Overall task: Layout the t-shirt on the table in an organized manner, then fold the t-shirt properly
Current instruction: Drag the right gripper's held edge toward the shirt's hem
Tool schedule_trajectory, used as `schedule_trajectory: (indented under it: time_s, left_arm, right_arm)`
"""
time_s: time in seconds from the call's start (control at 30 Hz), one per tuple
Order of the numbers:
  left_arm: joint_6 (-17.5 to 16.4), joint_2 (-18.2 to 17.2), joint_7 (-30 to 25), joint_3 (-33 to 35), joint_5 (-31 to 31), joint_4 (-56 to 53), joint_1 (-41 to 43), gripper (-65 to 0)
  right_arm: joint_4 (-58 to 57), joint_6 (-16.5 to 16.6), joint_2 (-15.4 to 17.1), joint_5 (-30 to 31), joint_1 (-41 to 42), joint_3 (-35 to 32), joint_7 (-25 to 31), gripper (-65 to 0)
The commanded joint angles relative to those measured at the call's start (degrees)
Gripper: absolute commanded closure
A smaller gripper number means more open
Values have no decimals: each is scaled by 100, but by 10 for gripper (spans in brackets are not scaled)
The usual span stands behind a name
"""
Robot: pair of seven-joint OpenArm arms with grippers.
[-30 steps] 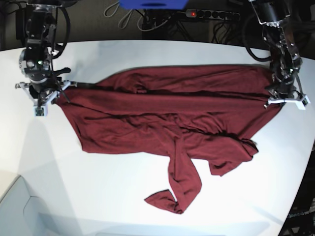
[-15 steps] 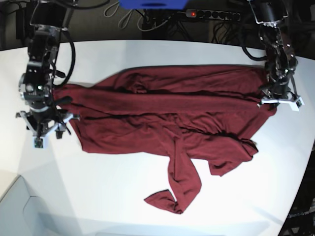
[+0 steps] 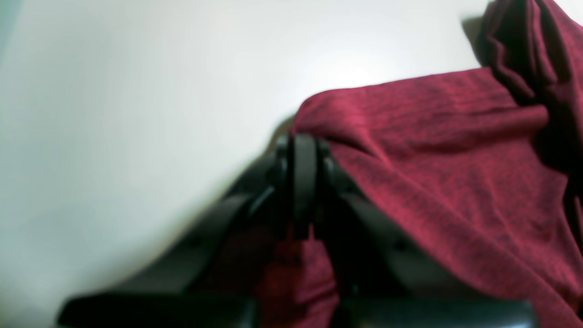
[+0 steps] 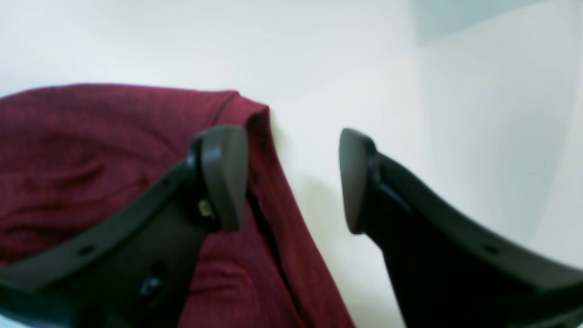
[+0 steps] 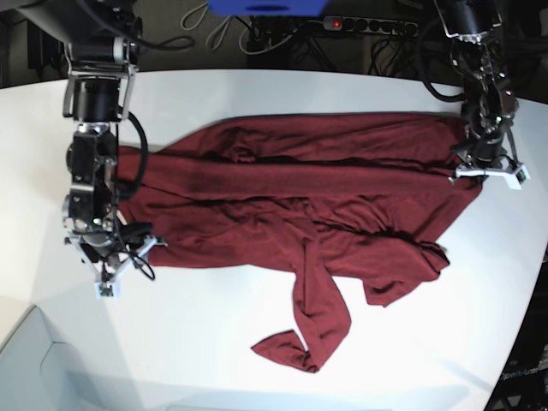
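The dark maroon t-shirt (image 5: 300,188) lies spread and wrinkled across the white table (image 5: 214,342), one long sleeve (image 5: 312,325) trailing toward the front. My right gripper (image 5: 124,261) hovers open at the shirt's front left corner. In the right wrist view this gripper (image 4: 291,177) has one finger over the shirt's hem (image 4: 255,150) and the other over bare table (image 4: 341,68). My left gripper (image 5: 486,169) sits at the shirt's right edge. In the left wrist view it (image 3: 303,150) is shut, with the t-shirt (image 3: 432,159) bunched around and beneath its fingers.
A black power strip (image 5: 368,26) with a red light, cables and a blue object (image 5: 265,7) lie beyond the table's far edge. The table's curved edge (image 5: 26,330) runs along the front left and also down the right side.
My right gripper opened, drew away from the shirt's far left corner, and moved toward the front along the left edge. The left gripper stayed shut at the right edge, shifting only slightly.
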Motion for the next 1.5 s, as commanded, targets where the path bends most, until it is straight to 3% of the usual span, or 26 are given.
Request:
schedule_trajectory:
  time_s: [0.0, 0.47, 0.73, 1.33, 1.4, 1.47]
  left_arm:
    - [10, -74, -32, -25, 2, 93, -50, -1]
    - [10, -47, -59, -16, 2, 93, -86, -1]
    - [10, 76, -67, -25, 11, 93, -86, -1]
    - [10, 76, -67, -25, 11, 93, -86, -1]
    - [10, 76, -67, -25, 11, 93, -86, -1]
    - [10, 76, -67, -25, 11, 93, -86, -1]
  right_arm:
    - [43, -25, 38, 1, 152, 3, 205, -327]
    - [-274, -16, -181, 10, 170, -147, 548, -330]
    - [-274, -16, -199, 10, 170, -639, 557, -327]
    - [-854, -25, -111, 1, 170, -595, 1067, -323]
    - [-845, -25, -111, 1, 170, -604, 1076, -294]
    - [-845, -25, -111, 1, 170, -604, 1076, -219]
